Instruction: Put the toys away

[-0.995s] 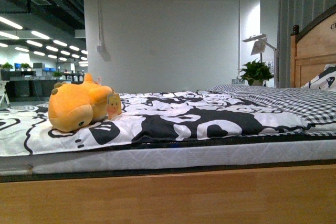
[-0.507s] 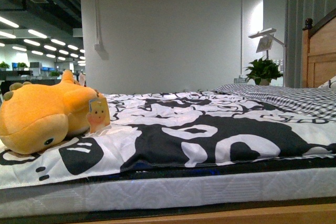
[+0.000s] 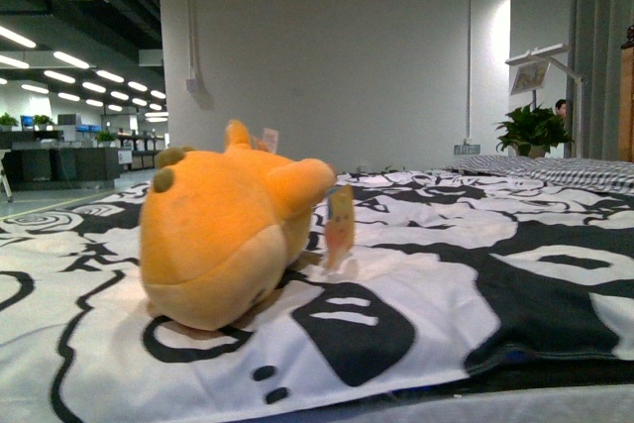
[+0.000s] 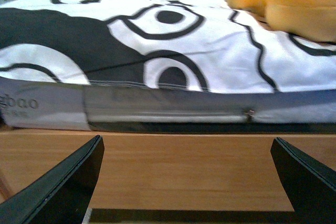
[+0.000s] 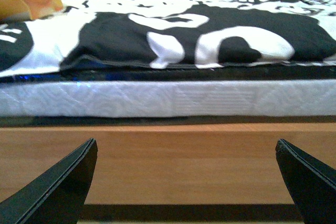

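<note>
Bedroom display inside a big hall: white wall (image 3: 376, 56) behind, ceiling strip lights (image 3: 59, 58) over an office area far off to the left, and a potted plant (image 3: 533, 131) and a lamp (image 3: 540, 64) to the right. The front view sits low and close to a bed (image 3: 575, 401). A black-and-white patterned cover (image 3: 426, 284) is spread over it, with a checked cover (image 3: 584, 170) further back on the right. On the patterned cover, left of centre and near the front edge, lies the plush toy (image 3: 223, 235). It is rounded and orange-yellow, paler underneath, with two small brown nubs (image 3: 163, 180) on its upper side. A yellow card tag (image 3: 340, 227) hangs just beside it on the right, and a small white tag (image 3: 269, 139) sticks up at its far end. Neither arm is touching the toy. The left gripper (image 4: 186, 139) has its fingers spread wide and is low in front of the bed. It is level with the wooden bed frame (image 4: 184, 161), which shows between the fingers, with the mattress (image 4: 157, 106) side above that. A corner of the toy shows up on the cover in this view. The right gripper (image 5: 186, 140) is likewise spread wide, facing the same frame and mattress side. The card tag, with a small printed face, shows at the corner of its view. Neither claw holds anything.
</note>
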